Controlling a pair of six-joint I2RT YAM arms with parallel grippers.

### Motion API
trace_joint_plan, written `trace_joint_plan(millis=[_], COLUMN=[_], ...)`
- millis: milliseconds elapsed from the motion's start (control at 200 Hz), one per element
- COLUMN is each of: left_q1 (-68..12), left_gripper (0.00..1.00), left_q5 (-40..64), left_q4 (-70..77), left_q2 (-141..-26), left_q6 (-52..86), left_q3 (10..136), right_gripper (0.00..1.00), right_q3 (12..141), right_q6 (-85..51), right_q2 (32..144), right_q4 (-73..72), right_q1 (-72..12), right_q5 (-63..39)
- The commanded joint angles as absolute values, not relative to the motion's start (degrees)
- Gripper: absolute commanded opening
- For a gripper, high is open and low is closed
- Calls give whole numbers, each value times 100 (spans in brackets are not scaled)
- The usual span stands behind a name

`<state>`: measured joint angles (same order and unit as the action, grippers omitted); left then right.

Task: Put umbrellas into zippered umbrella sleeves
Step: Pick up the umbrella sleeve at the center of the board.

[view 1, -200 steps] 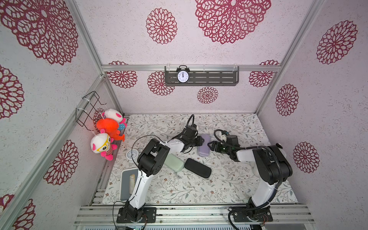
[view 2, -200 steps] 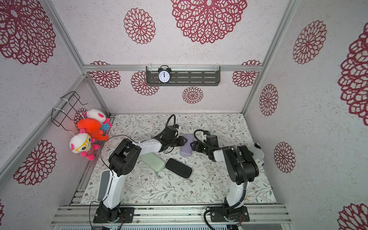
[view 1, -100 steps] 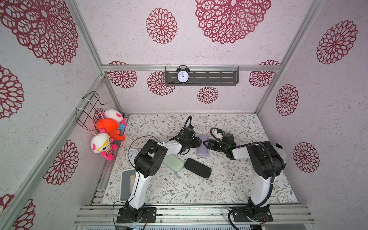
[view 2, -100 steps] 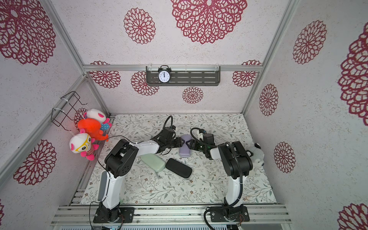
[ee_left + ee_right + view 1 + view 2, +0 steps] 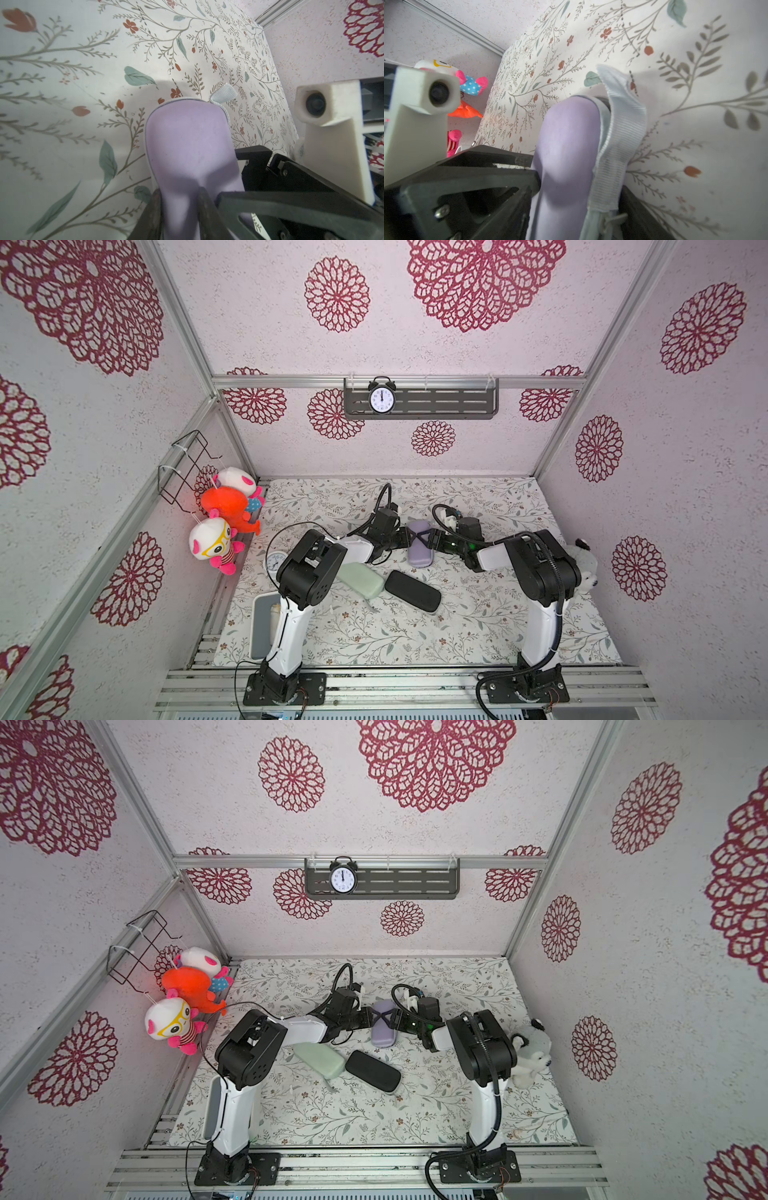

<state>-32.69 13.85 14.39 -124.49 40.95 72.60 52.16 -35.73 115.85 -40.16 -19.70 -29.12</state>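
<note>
The lilac sleeve (image 5: 419,558) (image 5: 384,1038) lies closed at mid-table. My left gripper (image 5: 411,537) (image 5: 376,1017) reaches it from the left. In the left wrist view this gripper (image 5: 178,193) is part open, pinching a fold of the lilac shell (image 5: 187,145). My right gripper (image 5: 427,538) (image 5: 580,190) comes from the right, its jaws closed on the sleeve's (image 5: 566,145) two faces beside the grey ribbed strap (image 5: 623,124). The mint green sleeve (image 5: 361,578) and black sleeve (image 5: 411,591) lie closed nearer the front. The umbrellas are out of view.
A grey tray (image 5: 259,614) stands by the left arm's base, with a small round dial (image 5: 274,562) behind it. Plush toys (image 5: 224,506) hang on the left wall. A plush husky (image 5: 584,564) sits at the right wall.
My right gripper slid left onto the lilac sleeve and its jaws narrowed around it. My left gripper's pinch on the shell loosened briefly, then tightened.
</note>
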Motion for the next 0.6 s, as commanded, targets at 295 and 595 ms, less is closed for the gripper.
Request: trace_joint_plan(millis=[295, 595], left_q1=[-3104, -3103], left_gripper=[21, 22], left_q5=[1360, 1566], left_q4=[561, 991], left_q2=[-13093, -13328], left_q6=[4140, 4340], left_q3=[6399, 6306], right_gripper=[71, 65], right_q3=[5072, 5624], right_q6=[-3455, -3361], right_q2=[11457, 11898], right_q4=[-2976, -2657], right_q1=[-2080, -2477], right_q5=[-3094, -3427])
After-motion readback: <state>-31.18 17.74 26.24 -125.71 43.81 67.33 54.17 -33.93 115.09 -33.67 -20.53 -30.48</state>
